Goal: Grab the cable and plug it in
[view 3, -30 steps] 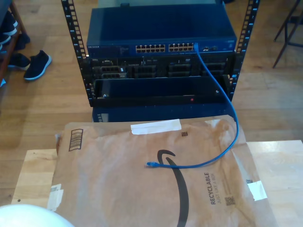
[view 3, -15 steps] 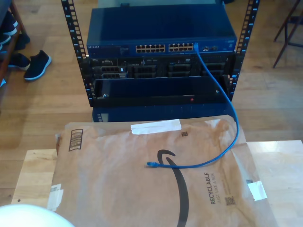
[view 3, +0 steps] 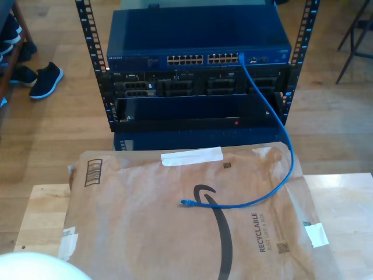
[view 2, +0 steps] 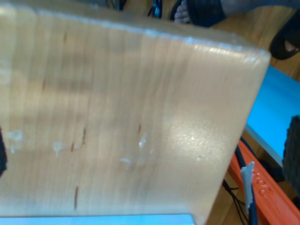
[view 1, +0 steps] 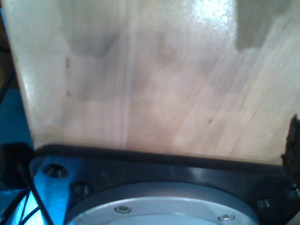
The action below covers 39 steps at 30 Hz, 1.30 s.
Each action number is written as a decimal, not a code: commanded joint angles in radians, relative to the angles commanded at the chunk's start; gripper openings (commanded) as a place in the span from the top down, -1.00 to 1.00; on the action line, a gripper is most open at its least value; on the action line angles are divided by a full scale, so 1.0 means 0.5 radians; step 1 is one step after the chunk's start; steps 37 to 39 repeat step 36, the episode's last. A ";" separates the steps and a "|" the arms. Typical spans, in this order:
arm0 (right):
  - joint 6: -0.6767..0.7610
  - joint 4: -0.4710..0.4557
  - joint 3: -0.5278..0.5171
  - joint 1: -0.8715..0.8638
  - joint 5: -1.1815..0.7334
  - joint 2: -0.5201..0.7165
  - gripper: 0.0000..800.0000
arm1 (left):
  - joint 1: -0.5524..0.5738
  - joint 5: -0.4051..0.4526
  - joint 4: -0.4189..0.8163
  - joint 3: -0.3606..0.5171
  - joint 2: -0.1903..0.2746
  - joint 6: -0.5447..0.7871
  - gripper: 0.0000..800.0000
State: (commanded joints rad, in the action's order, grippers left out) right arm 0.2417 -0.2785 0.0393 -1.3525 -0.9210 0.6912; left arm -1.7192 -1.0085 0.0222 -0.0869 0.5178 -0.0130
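In the exterior view the blue cable (view 3: 289, 156) runs from a port at the right end of the blue network switch (view 3: 198, 36) down over the rack front. It curves across the brown paper packaging (view 3: 145, 233), where its free plug (view 3: 186, 202) lies loose. My first gripper (view 1: 150, 145) hovers over bare wooden table, with a dark fingertip (view 1: 294, 143) at the picture's edge. My second gripper (view 2: 147, 150) is also over bare wood, its dark fingertips (view 2: 294, 145) far apart at both edges. Both are open and hold nothing.
The rack (view 3: 198, 99) stands on the floor beyond the wooden table (view 3: 41, 216). Dark shoes (view 3: 45, 79) lie at the exterior view's left and chair legs (view 3: 352, 35) at its right. A white rounded shape (view 3: 35, 267) sits at the bottom left. An orange part (view 2: 262, 192) lies beside the table corner.
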 joint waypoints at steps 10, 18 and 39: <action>0.012 0.021 -0.052 -0.006 0.147 -0.101 -1.00 | 0.000 0.000 0.000 0.000 0.000 0.000 -1.00; 0.012 0.021 -0.052 -0.003 0.147 -0.101 -1.00 | 0.000 0.000 0.000 0.000 0.000 0.000 -1.00; 0.012 0.021 -0.052 -0.006 0.147 -0.101 -1.00 | 0.000 0.000 0.003 0.000 0.000 0.000 -1.00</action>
